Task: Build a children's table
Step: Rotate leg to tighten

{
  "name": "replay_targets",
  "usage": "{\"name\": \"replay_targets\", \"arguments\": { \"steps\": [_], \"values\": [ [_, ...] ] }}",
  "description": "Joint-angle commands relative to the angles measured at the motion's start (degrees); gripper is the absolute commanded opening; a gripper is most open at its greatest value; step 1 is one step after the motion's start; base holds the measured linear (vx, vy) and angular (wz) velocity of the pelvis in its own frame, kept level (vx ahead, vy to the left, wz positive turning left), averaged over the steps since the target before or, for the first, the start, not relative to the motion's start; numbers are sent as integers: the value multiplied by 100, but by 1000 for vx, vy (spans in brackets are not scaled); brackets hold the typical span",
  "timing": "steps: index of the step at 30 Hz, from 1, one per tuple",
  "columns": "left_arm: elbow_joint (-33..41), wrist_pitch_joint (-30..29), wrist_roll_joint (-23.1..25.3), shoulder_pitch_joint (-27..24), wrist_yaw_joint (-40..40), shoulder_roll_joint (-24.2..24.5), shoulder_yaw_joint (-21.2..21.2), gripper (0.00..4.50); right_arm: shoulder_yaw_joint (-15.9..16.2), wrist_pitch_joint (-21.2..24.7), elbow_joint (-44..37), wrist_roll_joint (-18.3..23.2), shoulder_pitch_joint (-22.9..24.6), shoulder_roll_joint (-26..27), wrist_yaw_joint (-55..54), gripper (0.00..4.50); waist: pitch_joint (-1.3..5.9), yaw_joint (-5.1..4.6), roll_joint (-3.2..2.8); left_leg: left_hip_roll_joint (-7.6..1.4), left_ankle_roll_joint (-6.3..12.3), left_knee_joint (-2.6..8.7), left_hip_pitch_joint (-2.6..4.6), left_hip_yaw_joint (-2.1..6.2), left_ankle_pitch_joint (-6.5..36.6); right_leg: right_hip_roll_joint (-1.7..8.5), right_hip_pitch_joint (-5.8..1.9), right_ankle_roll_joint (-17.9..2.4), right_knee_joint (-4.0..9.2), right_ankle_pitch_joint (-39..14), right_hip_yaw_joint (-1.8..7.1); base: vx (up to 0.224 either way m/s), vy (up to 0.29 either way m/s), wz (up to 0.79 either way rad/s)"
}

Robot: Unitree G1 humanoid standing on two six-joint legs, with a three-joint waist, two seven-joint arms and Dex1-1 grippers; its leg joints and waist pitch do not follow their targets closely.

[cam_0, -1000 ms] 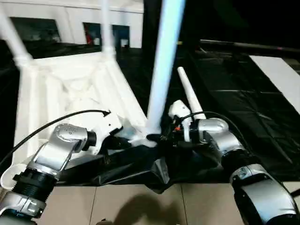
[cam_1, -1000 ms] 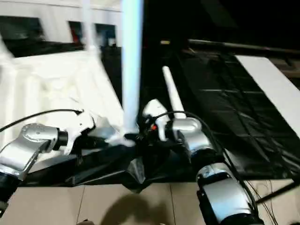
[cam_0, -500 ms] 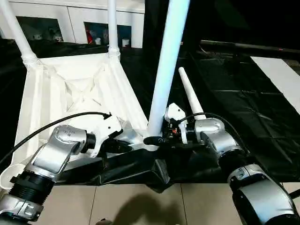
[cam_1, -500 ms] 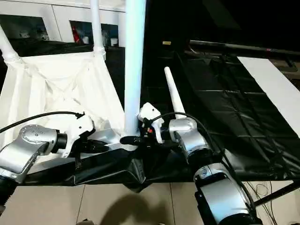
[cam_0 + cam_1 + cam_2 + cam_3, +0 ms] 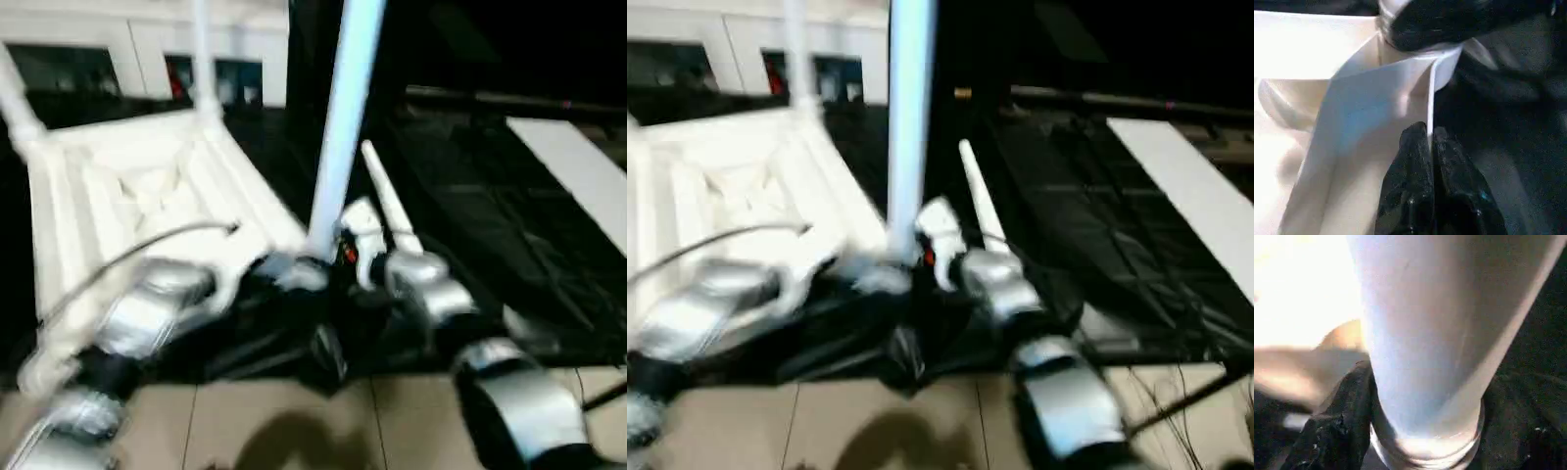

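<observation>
Right wrist view: leg [image 5: 1435, 333] in socket [image 5: 1425, 450]

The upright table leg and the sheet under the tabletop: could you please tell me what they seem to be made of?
The upright table leg looks like smooth white plastic tube with a soft sheen. The sheet looks like thin black plastic film, glossy and creased; it could be coated fabric.
</observation>
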State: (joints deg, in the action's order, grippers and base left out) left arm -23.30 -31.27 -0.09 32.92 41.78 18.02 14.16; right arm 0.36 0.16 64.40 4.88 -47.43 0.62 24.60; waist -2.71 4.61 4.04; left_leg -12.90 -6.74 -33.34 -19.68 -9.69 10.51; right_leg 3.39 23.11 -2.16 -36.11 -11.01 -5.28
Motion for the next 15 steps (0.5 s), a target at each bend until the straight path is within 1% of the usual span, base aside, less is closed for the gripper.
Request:
{"name": "replay_targets", "arguments": {
  "steps": [1,2,3,4,5,6,7,8,10,11,12,13,14,15],
  "values": [
    [-387,30,53,186,-896,-118,-451,0,-259,273,368,192,109,41,-733,264,311,-6,-51,-38,-139,369,13,-15,1151,457,-260,-542,547,-2083,353,0,0,0],
    [-598,153,75,316,-1185,-266,-500,0,-378,235,456,302,59,174,-1048,264,328,16,-56,-37,-120,364,16,-13,1125,459,-261,-503,544,-2001,347,0,0,0],
    [-716,240,95,386,-1328,-337,-508,0,-424,178,499,347,25,253,-1199,264,336,32,-51,-35,-97,362,12,-21,1055,453,-256,-505,526,-1832,352,0,0,0],
    [-781,294,119,424,-1392,-370,-493,0,-439,129,521,361,1,303,-1268,264,344,53,-76,-34,-94,361,16,-18,1018,455,-256,-525,513,-1732,348,0,0,0],
    [-832,369,181,455,-1427,-389,-430,0,-409,51,550,311,-39,362,-1360,264,350,56,-68,-39,-82,359,11,-24,973,447,-255,-571,491,-1518,352,0,0,0],
    [-826,396,217,460,-1350,-405,-348,0,-375,-26,586,249,-100,424,-1414,264,355,61,-69,-45,-56,356,12,-31,942,444,-248,-633,474,-1317,353,0,0,0],
    [-815,383,220,458,-1310,-424,-334,0,-373,-46,607,227,-131,446,-1434,264,361,56,-68,-45,-32,357,-24,-26,872,449,-277,-681,445,-1177,349,0,0,0],
    [-764,360,220,436,-1211,-439,-317,0,-398,-89,631,218,-189,467,-1403,264,358,56,-69,-41,-19,356,-40,-27,844,450,-287,-674,446,-1168,344,0,0,0],
    [-704,367,230,400,-1053,-415,-263,0,-492,-156,606,296,-248,490,-1117,264,355,56,-69,-45,2,356,-47,-28,863,458,-295,-667,448,-1165,348,0,0,0],
    [-694,365,228,389,-1001,-404,-246,0,-556,-190,573,347,-278,500,-956,299,354,58,-66,-47,10,357,-45,-30,868,460,-297,-661,449,-1170,350,0,0,0],
    [-655,374,203,361,-900,-372,-216,0,-574,-264,511,380,-283,483,-721,320,352,59,-69,-46,22,358,-51,-28,865,459,-303,-657,450,-1176,350,0,0,0],
    [-627,371,172,342,-823,-351,-197,0,-567,-321,468,389,-285,466,-559,334,354,60,-69,-49,46,358,-59,-26,904,469,-314,-658,454,-1207,347,0,0,0],
    [-606,369,141,327,-754,-334,-179,0,-550,-372,436,389,-286,450,-428,336,356,56,-67,-50,57,358,-66,-22,884,470,-320,-659,452,-1205,346,0,0,0],
    [-572,355,111,306,-695,-315,-172,0,-492,-427,399,348,-283,416,-312,343,349,52,-89,-49,85,359,-59,-23,918,468,-304,-678,467,-1239,345,0,0,0]
  ]
}}
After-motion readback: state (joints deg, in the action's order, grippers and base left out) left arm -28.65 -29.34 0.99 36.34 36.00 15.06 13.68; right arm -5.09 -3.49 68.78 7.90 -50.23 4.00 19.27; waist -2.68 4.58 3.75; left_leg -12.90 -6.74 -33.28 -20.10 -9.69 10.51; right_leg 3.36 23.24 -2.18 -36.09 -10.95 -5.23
